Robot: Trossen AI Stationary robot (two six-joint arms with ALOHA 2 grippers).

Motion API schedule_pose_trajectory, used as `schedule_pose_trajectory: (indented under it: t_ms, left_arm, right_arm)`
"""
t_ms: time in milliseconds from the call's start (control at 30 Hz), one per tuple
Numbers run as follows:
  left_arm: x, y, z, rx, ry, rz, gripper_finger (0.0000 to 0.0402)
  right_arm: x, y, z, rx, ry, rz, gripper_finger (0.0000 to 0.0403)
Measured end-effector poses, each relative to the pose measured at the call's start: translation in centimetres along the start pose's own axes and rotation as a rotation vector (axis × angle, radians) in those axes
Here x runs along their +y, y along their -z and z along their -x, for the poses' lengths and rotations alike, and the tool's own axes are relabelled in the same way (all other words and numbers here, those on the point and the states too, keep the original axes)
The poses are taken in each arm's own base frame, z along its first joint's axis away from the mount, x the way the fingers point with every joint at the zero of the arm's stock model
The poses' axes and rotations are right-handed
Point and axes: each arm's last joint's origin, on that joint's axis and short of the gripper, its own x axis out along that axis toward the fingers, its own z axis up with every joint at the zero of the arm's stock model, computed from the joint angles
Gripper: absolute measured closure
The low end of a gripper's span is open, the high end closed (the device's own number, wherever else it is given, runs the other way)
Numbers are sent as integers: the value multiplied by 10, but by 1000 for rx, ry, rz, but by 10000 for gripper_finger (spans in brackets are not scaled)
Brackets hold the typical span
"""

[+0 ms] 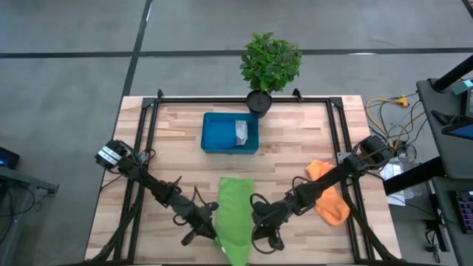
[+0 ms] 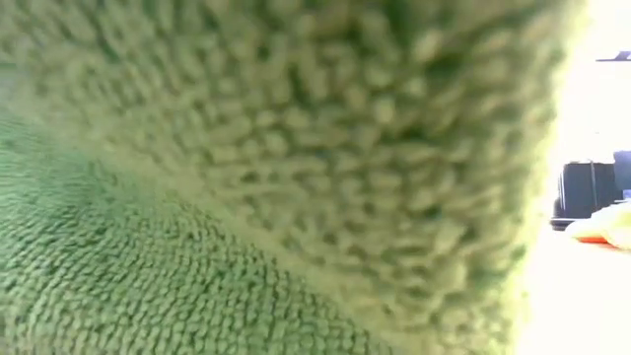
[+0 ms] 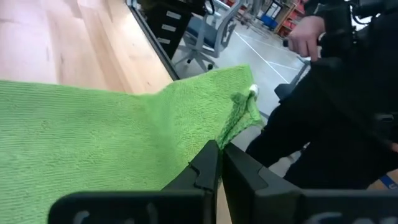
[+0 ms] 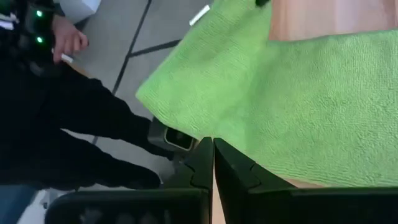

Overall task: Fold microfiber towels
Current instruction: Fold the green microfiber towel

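The lime green towel [image 1: 235,214] lies as a long strip at the table's near middle, and its near end reaches past the near edge. It fills the low view [image 2: 246,177]. My left gripper [image 1: 209,224] is shut at its left edge and my right gripper [image 1: 259,222] at its right edge. The orange towel [image 1: 329,193] lies crumpled at the right. The grey-white towel [image 1: 242,131] lies in the blue tray [image 1: 218,137]. I see no bright blue towel. My left gripper pinches the green towel's left edge [image 3: 198,148] between its two fingers [image 3: 208,168], near the towel's near end, coming low from the table's left. The towel's far part lies on the table, its near part is held up off it, and its near corner [image 3: 245,102] sticks out beyond the table edge. My right gripper pinches the green towel's right edge [image 4: 219,132] between its two fingers [image 4: 202,163], near the near end, coming low from the table's right. The towel's far part lies on the wood, and its near part [image 4: 186,81] is held up above the table.
A potted plant [image 1: 270,63] stands at the far edge behind the tray. A black frame [image 1: 244,99] runs around the table. A person in dark clothes [image 4: 68,118] stands just beyond the near edge, hand [image 3: 305,37] in view. Bare wood lies left of the tray.
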Motion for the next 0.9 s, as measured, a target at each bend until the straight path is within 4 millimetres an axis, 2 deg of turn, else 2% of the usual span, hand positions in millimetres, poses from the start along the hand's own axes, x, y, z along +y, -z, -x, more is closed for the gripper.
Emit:
schedule_pose_trajectory:
  t_ms: [200,467,667,900]
  left_arm:
    - [8,-3,1,-44,-87,4,401]
    - [21,-6,6,-86,-196,24,402]
    - [29,2,14,-139,-335,115,402]
    - [36,6,22,-279,-497,331,402]
  right_arm:
    - [-3,4,0,10,11,-42,375]
    - [-12,12,0,-25,104,-144,313]
    - [-13,10,0,-102,180,-165,254]
    - [-14,7,1,-158,218,-145,202]
